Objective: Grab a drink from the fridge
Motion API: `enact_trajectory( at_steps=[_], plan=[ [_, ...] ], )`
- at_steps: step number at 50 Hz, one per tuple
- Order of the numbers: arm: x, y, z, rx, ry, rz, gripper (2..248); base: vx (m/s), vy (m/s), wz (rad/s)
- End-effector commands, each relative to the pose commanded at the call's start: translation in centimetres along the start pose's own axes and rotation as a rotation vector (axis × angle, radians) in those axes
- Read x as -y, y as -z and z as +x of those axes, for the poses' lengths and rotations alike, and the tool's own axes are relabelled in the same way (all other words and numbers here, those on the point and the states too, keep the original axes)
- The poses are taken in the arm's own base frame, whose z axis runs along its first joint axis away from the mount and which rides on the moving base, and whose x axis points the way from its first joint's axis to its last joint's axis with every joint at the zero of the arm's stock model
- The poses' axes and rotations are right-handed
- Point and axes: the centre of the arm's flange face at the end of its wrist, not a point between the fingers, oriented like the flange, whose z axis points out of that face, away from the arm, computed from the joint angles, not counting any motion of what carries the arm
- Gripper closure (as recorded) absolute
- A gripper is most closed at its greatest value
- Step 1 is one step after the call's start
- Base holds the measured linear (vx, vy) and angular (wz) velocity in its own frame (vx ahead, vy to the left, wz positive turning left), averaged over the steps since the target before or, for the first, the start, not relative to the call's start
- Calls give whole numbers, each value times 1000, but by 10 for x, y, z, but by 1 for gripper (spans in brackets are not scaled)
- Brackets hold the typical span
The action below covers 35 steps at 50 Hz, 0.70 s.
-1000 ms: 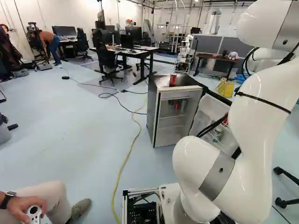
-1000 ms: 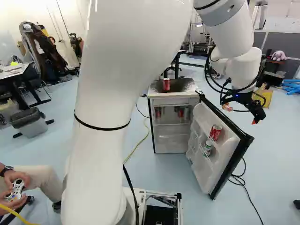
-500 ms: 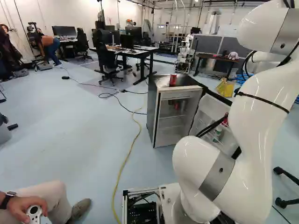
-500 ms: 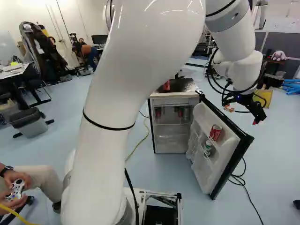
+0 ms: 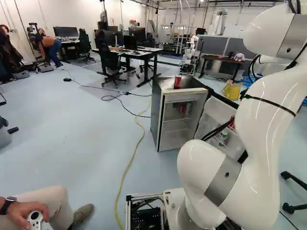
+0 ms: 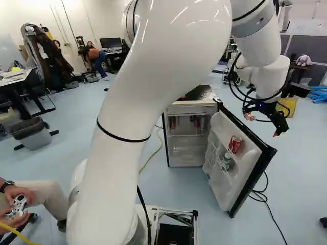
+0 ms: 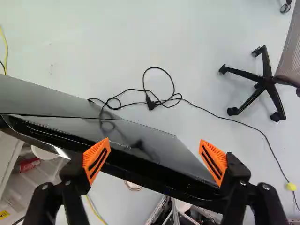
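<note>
- The fridge (image 5: 185, 120) is seen with its door (image 6: 253, 168) swung wide, so the opening step can be judged done and the approach to a drink judged to be in hand.
- The claw (image 7: 154, 161) is held with its two fingers well apart and nothing clamped between them. It is placed above the door's top edge, towards the outer face; whether the edge is touched cannot be told.
- Drinks are found in several places: a red can (image 6: 235, 144) and a green-and-pale container (image 6: 226, 161) on the door's inner shelves, darker-lit cans (image 6: 196, 121) inside the cabinet, and another red can (image 5: 177, 82) on the fridge's top. Which one is wanted is not made plain.
- For the next move, the claw should probably be carried over the door to its inner side, clear of the edge, then lined up with a can before being lowered. If it is dropped too soon, the door could be knocked or pushed.
- Pale lettering is carried on the red ground of the door can, and a label is borne by the container near it. A small yellow sticker (image 7: 3, 214) with a dark mark is shown inside the door; no wording can be made out on it.
</note>
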Motion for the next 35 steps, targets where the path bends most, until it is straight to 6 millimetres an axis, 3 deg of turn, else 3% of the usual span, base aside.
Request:
enact_trajectory(
  at_steps=[35],
  plan=[
    [-11,-12,17,75,-116,47,3,0,0,0]
  ],
)
